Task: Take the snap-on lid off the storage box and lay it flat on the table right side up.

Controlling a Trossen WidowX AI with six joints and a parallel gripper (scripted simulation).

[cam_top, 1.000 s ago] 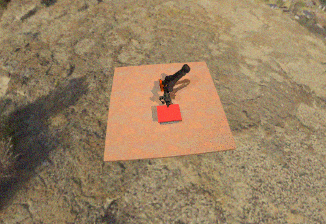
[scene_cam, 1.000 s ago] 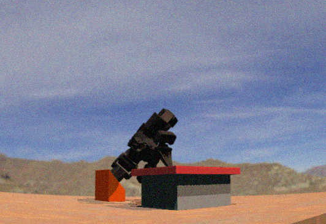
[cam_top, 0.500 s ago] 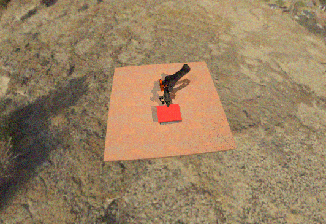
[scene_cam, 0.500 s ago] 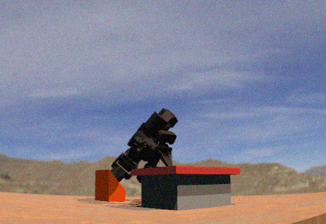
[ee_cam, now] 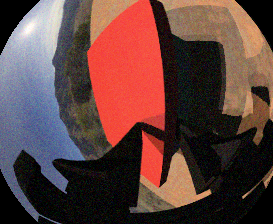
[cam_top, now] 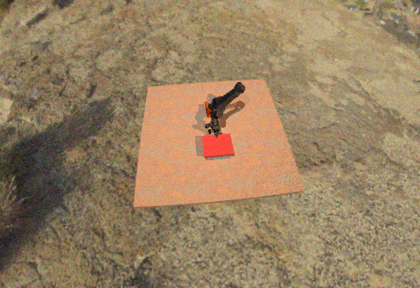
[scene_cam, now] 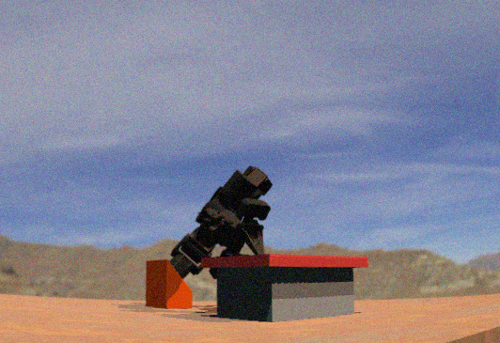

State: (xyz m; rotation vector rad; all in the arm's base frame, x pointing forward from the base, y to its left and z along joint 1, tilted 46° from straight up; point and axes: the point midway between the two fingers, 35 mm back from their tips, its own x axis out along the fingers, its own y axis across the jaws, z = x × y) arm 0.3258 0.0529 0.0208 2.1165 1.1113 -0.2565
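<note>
The red lid (cam_top: 218,145) (scene_cam: 317,261) (ee_cam: 129,75) lies level on the storage box (cam_top: 219,157) (scene_cam: 312,296) (ee_cam: 199,80) and overhangs its walls. The box is grey, dark on its shaded sides, and stands upright on the table (cam_top: 170,181) (scene_cam: 70,317). My gripper (cam_top: 216,134) (ee_cam: 160,131) is shut on the lid's overhanging edge, at the side toward the arm. In the wrist view one finger lies over the lid's top and the other is under the rim, beside the box wall. In the exterior view the lid's edge partly hides the lower finger.
An orange block (cam_top: 208,110) (scene_cam: 157,284) stands on the table beside the arm, behind the box in the top view and left of it in the exterior view. The arm (cam_top: 226,99) reaches from the back of the table to the box.
</note>
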